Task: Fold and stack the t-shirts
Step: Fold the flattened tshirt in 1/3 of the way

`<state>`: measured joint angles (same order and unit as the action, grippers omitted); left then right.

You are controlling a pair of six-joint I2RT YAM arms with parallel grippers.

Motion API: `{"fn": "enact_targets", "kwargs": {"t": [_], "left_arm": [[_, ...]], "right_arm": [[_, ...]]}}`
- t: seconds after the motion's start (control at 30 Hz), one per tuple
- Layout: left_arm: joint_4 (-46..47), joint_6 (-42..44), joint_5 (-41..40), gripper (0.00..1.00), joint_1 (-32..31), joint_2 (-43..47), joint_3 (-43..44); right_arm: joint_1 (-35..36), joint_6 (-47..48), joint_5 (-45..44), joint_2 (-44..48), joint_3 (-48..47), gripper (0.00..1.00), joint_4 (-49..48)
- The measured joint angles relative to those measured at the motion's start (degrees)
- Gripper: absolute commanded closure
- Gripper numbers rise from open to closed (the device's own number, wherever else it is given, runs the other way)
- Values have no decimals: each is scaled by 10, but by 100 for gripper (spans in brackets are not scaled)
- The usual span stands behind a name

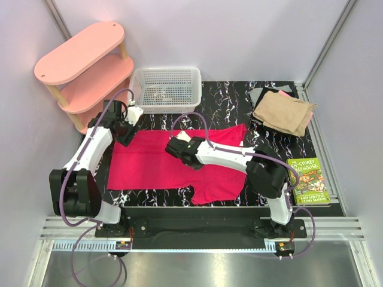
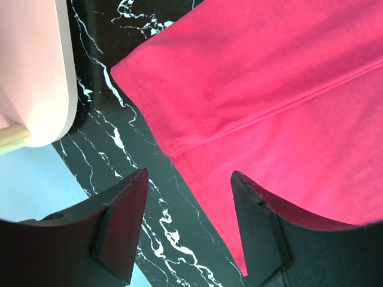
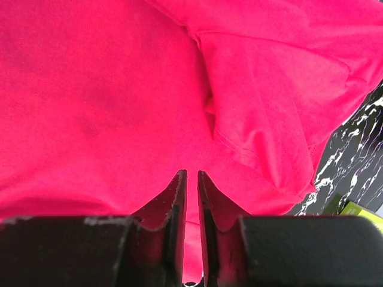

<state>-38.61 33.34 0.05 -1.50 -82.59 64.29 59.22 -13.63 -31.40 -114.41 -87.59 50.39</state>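
A bright crimson-pink t-shirt (image 1: 149, 164) lies spread flat on the black marbled table (image 1: 227, 101), with a sleeve hanging toward the near edge. My left gripper (image 1: 128, 124) hovers open above the shirt's far left corner; in the left wrist view its jaws (image 2: 188, 179) straddle the hem edge of the shirt (image 2: 269, 89). My right gripper (image 1: 174, 147) is just above the middle of the shirt. In the right wrist view its jaws (image 3: 191, 179) are drawn to a narrow slit with nothing held between them. Folded tan (image 1: 284, 112), grey (image 1: 261, 95) and pale pink shirts are stacked at the far right.
A white mesh basket (image 1: 166, 89) stands at the table's far edge. A pink tiered shelf (image 1: 84, 66) is at the far left, close to my left gripper, and its rim (image 2: 36, 72) shows in the left wrist view. A green book (image 1: 308, 180) lies at the near right.
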Motion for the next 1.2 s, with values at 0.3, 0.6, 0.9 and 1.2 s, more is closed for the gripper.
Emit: {"fn": "enact_targets", "kwargs": {"t": [0.3,0.6,0.9,1.2], "left_arm": [[0,0,0,38,8,0,0],[0,2,0,38,11,0,-1],[3,6,0,38,11,0,-11],[7,9,5,38,11,0,-40]], "right_arm": [[4,19,-11,-40,0,83,-29],[-44,23,0,-65,0,74,-54],[-59,30,0,-66,-2,72,-59],[-75,32,6,-74,-6,72,-62]]}}
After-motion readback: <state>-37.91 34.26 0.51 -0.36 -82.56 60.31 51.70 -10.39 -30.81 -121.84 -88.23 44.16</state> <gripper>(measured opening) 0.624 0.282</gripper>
